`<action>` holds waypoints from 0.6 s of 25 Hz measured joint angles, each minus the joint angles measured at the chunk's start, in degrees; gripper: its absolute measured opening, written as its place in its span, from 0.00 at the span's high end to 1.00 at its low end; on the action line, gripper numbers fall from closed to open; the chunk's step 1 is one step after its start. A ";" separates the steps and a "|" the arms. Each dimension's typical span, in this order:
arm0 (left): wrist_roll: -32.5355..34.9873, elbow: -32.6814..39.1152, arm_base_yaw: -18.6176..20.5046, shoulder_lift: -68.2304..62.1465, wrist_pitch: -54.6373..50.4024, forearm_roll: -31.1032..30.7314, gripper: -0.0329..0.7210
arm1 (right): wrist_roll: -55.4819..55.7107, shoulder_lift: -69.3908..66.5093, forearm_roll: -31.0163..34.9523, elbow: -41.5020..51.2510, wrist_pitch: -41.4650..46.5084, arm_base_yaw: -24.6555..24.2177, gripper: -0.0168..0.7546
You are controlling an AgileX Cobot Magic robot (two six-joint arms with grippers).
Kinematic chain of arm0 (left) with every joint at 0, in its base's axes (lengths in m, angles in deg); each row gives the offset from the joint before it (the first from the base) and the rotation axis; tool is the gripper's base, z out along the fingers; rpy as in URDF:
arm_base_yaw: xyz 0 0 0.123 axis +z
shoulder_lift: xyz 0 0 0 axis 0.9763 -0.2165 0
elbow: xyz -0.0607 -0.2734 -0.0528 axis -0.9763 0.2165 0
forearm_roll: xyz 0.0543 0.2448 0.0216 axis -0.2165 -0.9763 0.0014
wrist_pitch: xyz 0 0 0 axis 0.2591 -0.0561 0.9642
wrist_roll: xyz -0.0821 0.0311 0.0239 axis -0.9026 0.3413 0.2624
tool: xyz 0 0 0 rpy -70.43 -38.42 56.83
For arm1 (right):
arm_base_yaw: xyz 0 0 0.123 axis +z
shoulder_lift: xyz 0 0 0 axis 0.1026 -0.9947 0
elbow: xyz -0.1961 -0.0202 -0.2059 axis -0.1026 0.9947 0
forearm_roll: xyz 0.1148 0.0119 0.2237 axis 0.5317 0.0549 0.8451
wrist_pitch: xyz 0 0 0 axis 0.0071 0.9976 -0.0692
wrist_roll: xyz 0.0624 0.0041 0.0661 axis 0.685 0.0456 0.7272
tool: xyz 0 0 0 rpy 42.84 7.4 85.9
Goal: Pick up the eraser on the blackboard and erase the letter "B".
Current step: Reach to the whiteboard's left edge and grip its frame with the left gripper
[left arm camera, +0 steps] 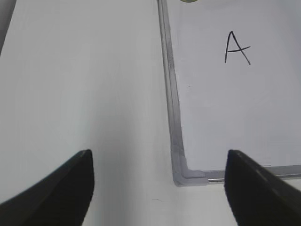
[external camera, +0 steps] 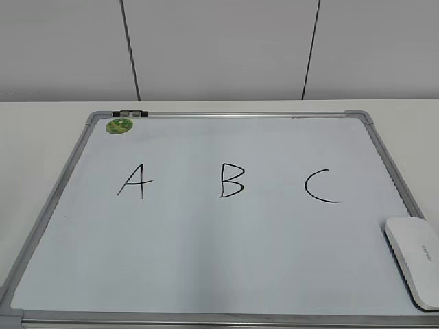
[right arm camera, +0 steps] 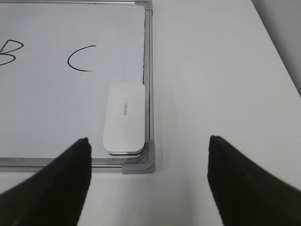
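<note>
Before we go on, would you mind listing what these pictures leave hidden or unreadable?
- Eraser: cut off by the exterior view's right edge; its grey lettering is too small to read, also in the right wrist view.
- Letter "B": cropped by the right wrist view's left edge.
- Green magnet: print too small; the left wrist view's top edge nearly hides it.
- Left claw, right claw: only fingertips show; neither appears in the exterior view.

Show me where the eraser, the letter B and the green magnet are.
eraser (right arm camera: 124,118), right wrist view, middle of its white top.
letter B (external camera: 231,180), exterior view, on its black stroke.
green magnet (external camera: 119,126), exterior view, centre of the round disc.
</note>
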 joint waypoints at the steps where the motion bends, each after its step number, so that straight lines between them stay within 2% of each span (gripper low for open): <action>1: 0.00 -0.52 0.00 -2.63 0.98 0.66 0.12 | 0.00 0.00 0.00 0.00 0.00 0.00 0.21; 15: 2.53 -12.39 0.00 -36.79 9.82 2.56 0.14 | 0.00 0.00 0.00 0.00 0.00 0.00 0.21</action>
